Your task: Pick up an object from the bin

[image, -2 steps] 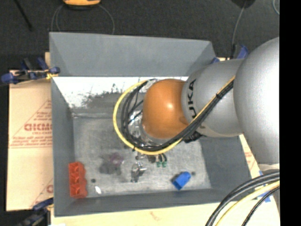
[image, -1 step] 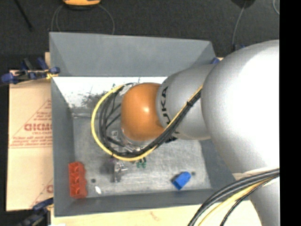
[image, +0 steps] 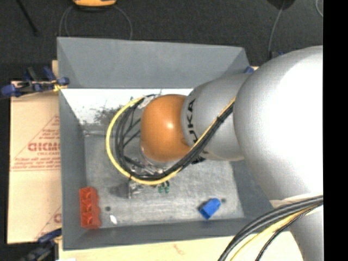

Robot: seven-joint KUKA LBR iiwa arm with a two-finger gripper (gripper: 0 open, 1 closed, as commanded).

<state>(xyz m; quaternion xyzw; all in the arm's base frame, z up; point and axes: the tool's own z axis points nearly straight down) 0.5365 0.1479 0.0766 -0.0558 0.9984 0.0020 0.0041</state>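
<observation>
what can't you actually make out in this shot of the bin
- Gripper, camera view: mostly hidden beneath the wrist's orange cover and cables; whether it holds anything cannot be told.
- Bin floor, centre and right: covered by the arm.
- Small green thing beside the gripper: too small to identify.
- White speck by the red block: too small to identify.

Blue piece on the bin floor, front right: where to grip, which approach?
Grip the blue piece across its narrow width, mid-length, coming straight down. It lies skewed on the bin floor with free floor along both long sides, so the grip would likely need turning to match.
</observation>
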